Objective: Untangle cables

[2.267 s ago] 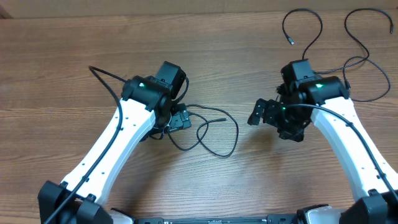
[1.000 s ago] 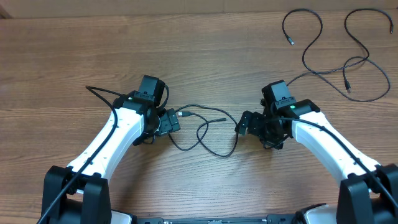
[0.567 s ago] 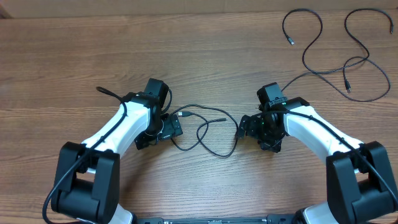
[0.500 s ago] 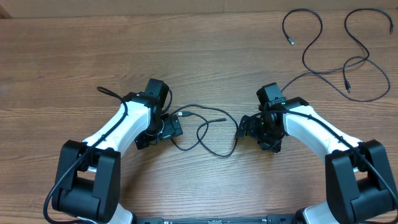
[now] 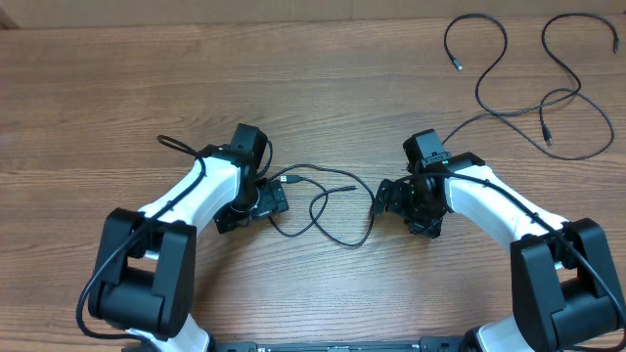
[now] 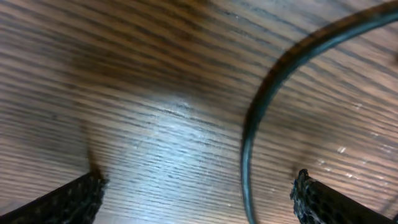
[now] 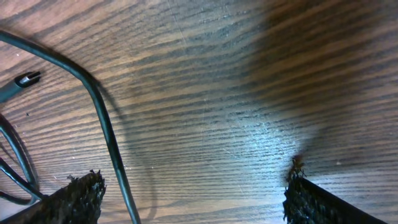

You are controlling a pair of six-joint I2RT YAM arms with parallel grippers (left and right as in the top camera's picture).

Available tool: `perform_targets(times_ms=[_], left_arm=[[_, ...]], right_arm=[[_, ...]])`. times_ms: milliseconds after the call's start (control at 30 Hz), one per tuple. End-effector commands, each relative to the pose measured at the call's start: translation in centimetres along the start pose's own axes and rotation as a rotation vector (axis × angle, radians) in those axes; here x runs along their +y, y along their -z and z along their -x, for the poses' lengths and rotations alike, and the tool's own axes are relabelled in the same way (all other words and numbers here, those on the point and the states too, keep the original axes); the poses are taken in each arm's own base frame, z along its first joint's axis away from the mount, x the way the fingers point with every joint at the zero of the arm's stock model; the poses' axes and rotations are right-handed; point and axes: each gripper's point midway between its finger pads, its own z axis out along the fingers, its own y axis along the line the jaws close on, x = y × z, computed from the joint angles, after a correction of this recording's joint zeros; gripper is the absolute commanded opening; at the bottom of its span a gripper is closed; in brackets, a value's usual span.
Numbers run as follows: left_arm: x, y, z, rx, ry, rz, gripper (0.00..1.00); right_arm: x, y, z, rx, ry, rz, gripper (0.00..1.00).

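Observation:
A loose tangle of thin black cables (image 5: 323,168) lies on the wooden table (image 5: 117,88) between my two arms. My left gripper (image 5: 266,203) is low over its left end and stands open. In the left wrist view a cable (image 6: 250,149) runs between the fingertips (image 6: 74,199), nearer the right one, and nothing grips it. My right gripper (image 5: 383,198) is open at the tangle's right end. There a cable (image 7: 106,134) passes just inside the left fingertip (image 7: 81,194), and a small plug end (image 7: 25,79) lies to the left.
Two more thin black cables lie apart at the back right: one looped cord (image 5: 479,59) and a longer winding one (image 5: 577,93). The thicker cable of the left arm (image 5: 176,147) arches behind that arm.
Both arms have come down to the middle tangle. In the last second the left arm swung a little to the right and the right gripper edged left; the jaws stayed open.

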Motion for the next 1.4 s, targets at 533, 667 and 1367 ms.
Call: perform_targets(times_ms=[533, 667, 1367], left_arm=[[0.2, -1.9, -0.3, 0.040, -0.036, 0.024, 0.79], [0.2, -1.7, -0.4, 0.044, -0.050, 0.028, 0.77], [1.7, -1.5, -0.7, 0.010, -0.080, 0.163, 0.78]], right_arm=[[-0.5, -0.6, -0.2, 0.005, -0.006, -0.025, 0.93], [-0.4, -0.6, -0.1, 0.002, -0.005, -0.022, 0.93], [-0.5, -0.6, -0.2, 0.004, 0.017, -0.023, 0.86]])
